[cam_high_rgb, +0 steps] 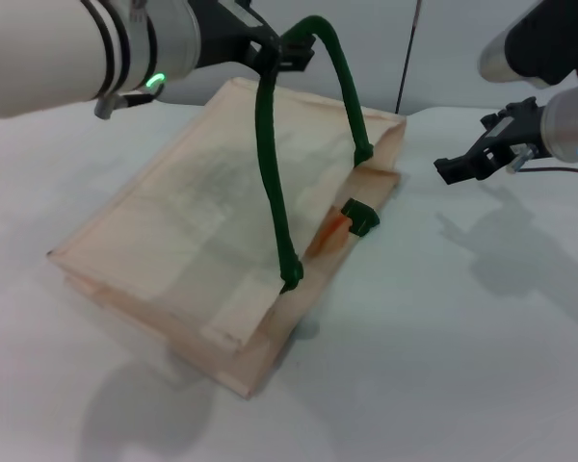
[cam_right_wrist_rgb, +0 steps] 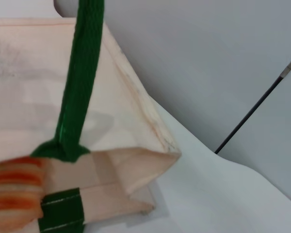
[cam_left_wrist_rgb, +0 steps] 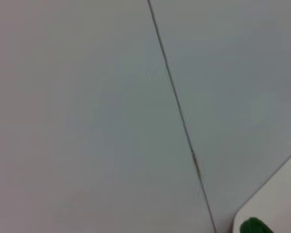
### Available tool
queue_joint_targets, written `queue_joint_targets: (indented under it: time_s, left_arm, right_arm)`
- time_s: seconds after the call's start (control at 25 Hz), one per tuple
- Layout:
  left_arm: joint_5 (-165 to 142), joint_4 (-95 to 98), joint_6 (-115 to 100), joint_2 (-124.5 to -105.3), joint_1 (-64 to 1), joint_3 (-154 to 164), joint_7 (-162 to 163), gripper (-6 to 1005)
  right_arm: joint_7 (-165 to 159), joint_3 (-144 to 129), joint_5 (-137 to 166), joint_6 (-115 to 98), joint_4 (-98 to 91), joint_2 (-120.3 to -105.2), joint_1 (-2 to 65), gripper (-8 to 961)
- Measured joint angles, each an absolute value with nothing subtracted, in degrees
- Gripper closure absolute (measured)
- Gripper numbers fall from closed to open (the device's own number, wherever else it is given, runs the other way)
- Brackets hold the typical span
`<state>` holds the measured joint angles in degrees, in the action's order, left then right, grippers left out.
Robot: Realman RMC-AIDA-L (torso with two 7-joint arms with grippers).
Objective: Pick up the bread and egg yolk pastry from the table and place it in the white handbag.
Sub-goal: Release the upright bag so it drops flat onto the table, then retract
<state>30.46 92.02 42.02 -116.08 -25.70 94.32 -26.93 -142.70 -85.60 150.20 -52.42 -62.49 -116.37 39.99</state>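
The white handbag (cam_high_rgb: 193, 241) lies tilted on the table, its mouth facing right. My left gripper (cam_high_rgb: 287, 50) is open at the top of one dark green handle (cam_high_rgb: 268, 164), which still stands up above the bag. The bread (cam_high_rgb: 332, 234), tan with orange stripes, lies inside the bag's mouth; it also shows in the right wrist view (cam_right_wrist_rgb: 14, 191) next to the bag's edge (cam_right_wrist_rgb: 140, 165). My right gripper (cam_high_rgb: 453, 168) is open and empty, hovering to the right of the bag's mouth. The egg yolk pastry is out of view.
The white table (cam_high_rgb: 462, 337) spreads to the right of and in front of the bag. The second green handle (cam_high_rgb: 361, 219) lies folded at the bag's mouth. A thin dark line (cam_high_rgb: 406, 58) runs down the grey wall behind.
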Motion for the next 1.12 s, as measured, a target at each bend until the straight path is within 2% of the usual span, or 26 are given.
queue_joint_targets:
  time_s: [0.32, 0.68, 0.92, 1.12]
  left_arm:
    - [40.49, 89.5, 41.67, -116.05, -26.15, 92.64, -33.36, 122]
    - [50.54, 89.03, 38.44, -116.24, -23.66, 91.56, -41.82, 122]
    - [51.05, 89.38, 31.39, -116.23, -20.78, 91.15, -41.92, 127]
    - [51.03, 88.34, 23.26, -116.31, -18.56, 91.64, -41.92, 130]
  right_arm:
    - [-142.73, -85.6, 150.34, -52.53, -62.49, -116.37, 39.98, 65]
    - [-143.06, -85.39, 150.14, -50.92, -62.78, -116.41, 39.16, 65]
    - [-144.11, -85.77, 146.41, -43.09, -66.89, -116.55, 34.12, 65]
    - [-143.79, -88.25, 140.39, -28.43, -69.06, -116.53, 28.55, 65]
